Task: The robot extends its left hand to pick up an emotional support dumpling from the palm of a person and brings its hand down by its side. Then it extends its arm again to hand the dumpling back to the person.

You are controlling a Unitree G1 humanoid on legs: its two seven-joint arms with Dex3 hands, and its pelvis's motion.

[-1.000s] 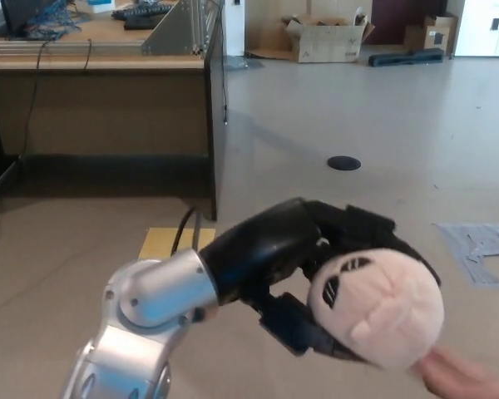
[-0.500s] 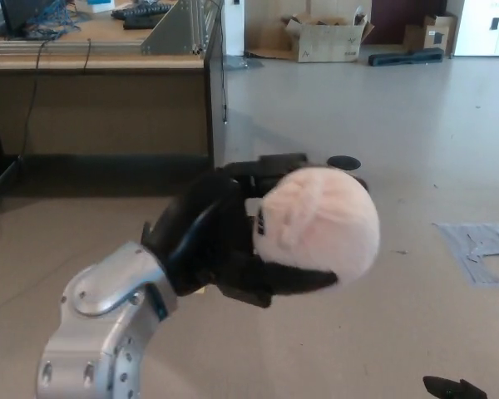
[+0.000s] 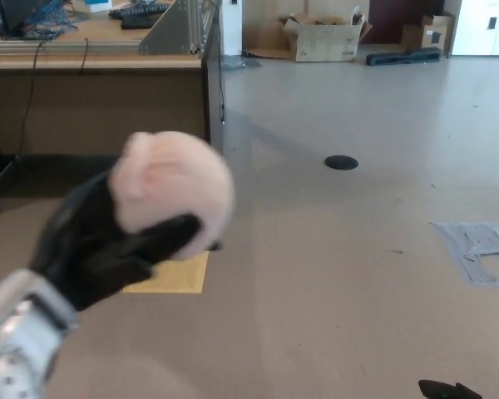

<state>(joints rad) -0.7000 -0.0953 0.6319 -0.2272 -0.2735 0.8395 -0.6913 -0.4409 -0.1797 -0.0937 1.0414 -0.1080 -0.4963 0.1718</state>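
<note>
Head view: pink dumpling [image 3: 170,187] atop left hand [image 3: 108,241], black fingers [image 3: 170,235] clasped around it.

One head camera looks down and forward over the floor [image 3: 358,249], close above the left hand [image 3: 108,245].

The floor [image 3: 358,249] lay open to the right and ahead, broken only by a small black disc [image 3: 342,162] and a grey sheet [image 3: 476,249] at the right edge. To the far left a table [image 3: 100,91] blocked passage. Boxes [image 3: 324,37] stood well apart at the far wall.
</note>
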